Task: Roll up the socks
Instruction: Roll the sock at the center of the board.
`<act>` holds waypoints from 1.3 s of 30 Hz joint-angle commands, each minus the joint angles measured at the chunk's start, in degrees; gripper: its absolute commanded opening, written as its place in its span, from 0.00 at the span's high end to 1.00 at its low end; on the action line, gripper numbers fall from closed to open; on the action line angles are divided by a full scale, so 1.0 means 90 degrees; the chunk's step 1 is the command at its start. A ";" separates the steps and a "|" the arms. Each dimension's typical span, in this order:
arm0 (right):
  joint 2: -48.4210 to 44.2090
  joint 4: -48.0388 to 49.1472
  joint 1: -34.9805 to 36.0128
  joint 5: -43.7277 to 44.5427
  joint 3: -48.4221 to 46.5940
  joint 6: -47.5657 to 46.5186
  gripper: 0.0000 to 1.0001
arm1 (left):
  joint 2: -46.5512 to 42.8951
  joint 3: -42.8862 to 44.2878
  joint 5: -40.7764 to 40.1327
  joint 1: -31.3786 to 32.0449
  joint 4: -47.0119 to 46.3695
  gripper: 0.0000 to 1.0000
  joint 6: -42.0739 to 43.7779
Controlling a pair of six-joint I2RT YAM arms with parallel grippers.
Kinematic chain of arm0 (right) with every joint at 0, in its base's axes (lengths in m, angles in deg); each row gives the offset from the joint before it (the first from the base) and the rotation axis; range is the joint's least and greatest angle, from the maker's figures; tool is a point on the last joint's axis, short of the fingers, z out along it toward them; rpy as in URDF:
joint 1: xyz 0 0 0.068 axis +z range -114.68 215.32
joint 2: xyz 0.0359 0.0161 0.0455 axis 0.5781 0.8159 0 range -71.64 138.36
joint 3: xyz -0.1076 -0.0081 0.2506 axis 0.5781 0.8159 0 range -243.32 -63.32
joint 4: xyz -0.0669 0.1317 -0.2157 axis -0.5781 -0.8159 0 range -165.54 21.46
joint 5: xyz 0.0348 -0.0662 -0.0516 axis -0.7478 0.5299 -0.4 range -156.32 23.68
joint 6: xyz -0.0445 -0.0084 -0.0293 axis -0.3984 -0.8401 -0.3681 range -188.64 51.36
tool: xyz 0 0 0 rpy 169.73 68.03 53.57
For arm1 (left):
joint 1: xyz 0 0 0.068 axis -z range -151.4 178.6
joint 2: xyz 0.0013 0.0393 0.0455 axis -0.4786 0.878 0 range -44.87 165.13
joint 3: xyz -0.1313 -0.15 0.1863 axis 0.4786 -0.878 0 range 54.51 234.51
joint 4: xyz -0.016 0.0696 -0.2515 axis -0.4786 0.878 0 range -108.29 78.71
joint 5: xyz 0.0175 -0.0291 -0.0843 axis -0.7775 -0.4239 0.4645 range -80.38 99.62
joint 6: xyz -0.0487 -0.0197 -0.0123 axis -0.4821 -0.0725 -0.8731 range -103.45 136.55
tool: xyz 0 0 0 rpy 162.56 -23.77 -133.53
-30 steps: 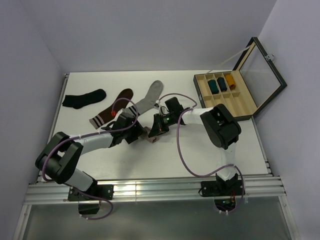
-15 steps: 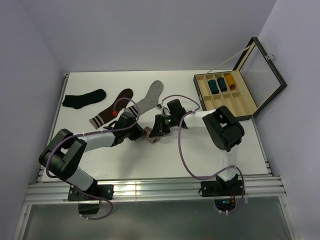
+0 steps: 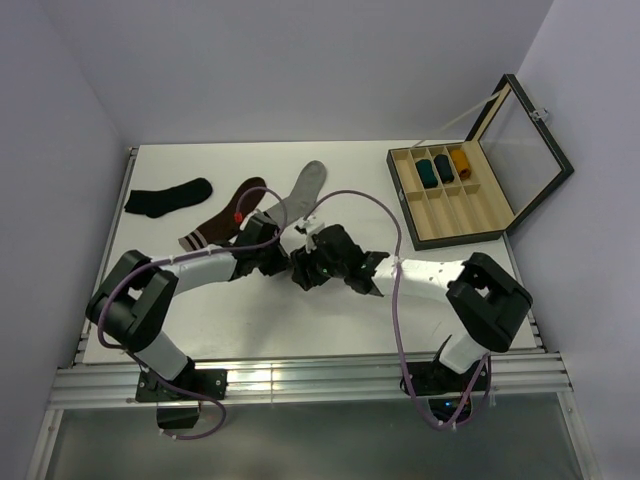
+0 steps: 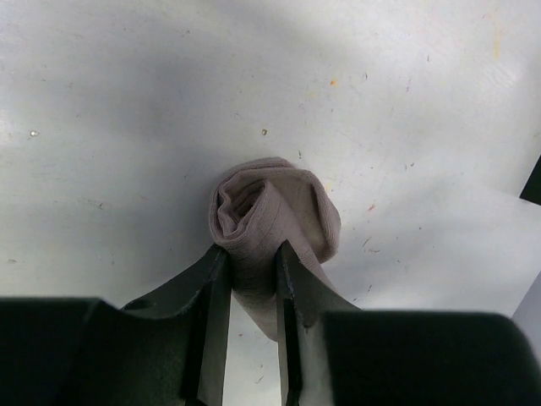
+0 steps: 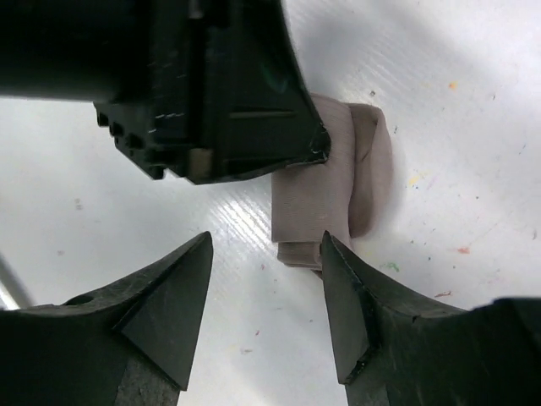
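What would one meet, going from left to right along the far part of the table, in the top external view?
black sock → brown sock → grey sock → box

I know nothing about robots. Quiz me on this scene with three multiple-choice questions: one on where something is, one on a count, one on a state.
1. Where on the table is the open wooden box?
A. far right corner
B. near left corner
C. centre

2. How many rolled socks lie in its compartments?
A. one
B. three
C. six

3. What are the left arm's jaws doing?
A. gaping empty
B. pinching the rolled pink sock
C. holding the black sock

Answers:
1. A: the top view shows it at the far right.
2. B: three rolls fill three back cells.
3. B: the left wrist view shows the roll squeezed between them.
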 commanded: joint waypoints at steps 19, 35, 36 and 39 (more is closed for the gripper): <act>0.1184 0.0475 0.1409 0.2865 -0.0402 -0.1695 0.48 | 0.0334 0.0336 -0.0034 -0.0035 0.0878 0.85 0.0511; 0.0931 -0.0092 0.1146 0.1831 -0.0246 -0.1109 1.00 | -0.0145 -0.0025 -0.0004 -0.0044 0.0350 0.55 0.0336; 0.0911 -0.0121 0.1126 0.1801 -0.0246 -0.1070 1.00 | -0.0174 -0.0045 -0.0033 -0.0044 0.0341 0.53 0.0307; 0.0833 -0.0151 0.1028 0.1557 -0.0217 -0.0972 1.00 | -0.0261 -0.0113 -0.0034 -0.0044 0.0292 0.47 0.0228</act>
